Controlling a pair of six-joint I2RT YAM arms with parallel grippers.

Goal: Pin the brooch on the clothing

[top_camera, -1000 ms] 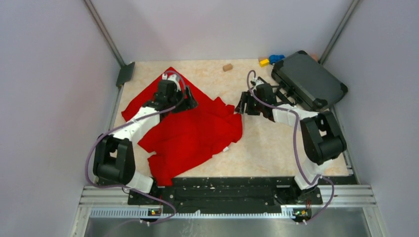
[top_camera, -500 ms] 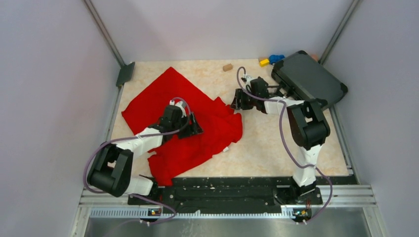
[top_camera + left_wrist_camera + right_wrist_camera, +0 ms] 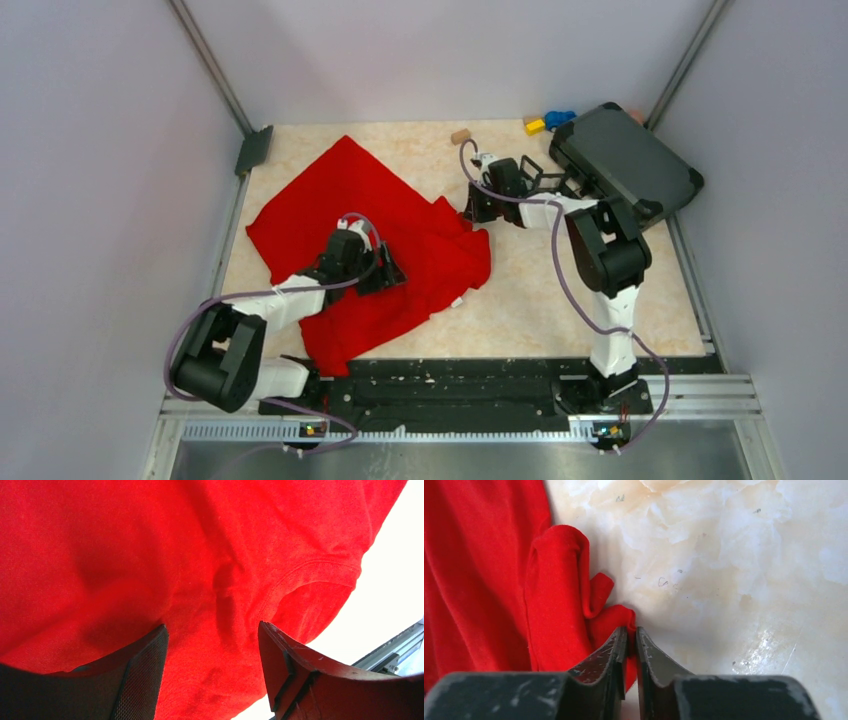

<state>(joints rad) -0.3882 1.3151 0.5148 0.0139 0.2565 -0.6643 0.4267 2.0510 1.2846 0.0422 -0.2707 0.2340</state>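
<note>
1. Top external view: we see the red clothing (image 3: 400, 245) lying crumpled across the left half of the table (image 3: 560, 290), with a small white tag (image 3: 456, 301) at its near right edge.
2. Our left gripper (image 3: 388, 272) is low over the middle of the clothing. Its jaws stand wide apart with only red fabric between them, and we cannot tell whether the fingers (image 3: 145, 670) touch it.
3. Our right gripper (image 3: 631, 632) has its jaws almost together, pinching a small fold at the clothing's far right edge, just above the bare tabletop.
4. A black case (image 3: 625, 160) sits tilted at the far right corner, with a yellow block (image 3: 535, 126), a blue block (image 3: 560, 118) and a brown block (image 3: 460, 136) nearby.
</note>
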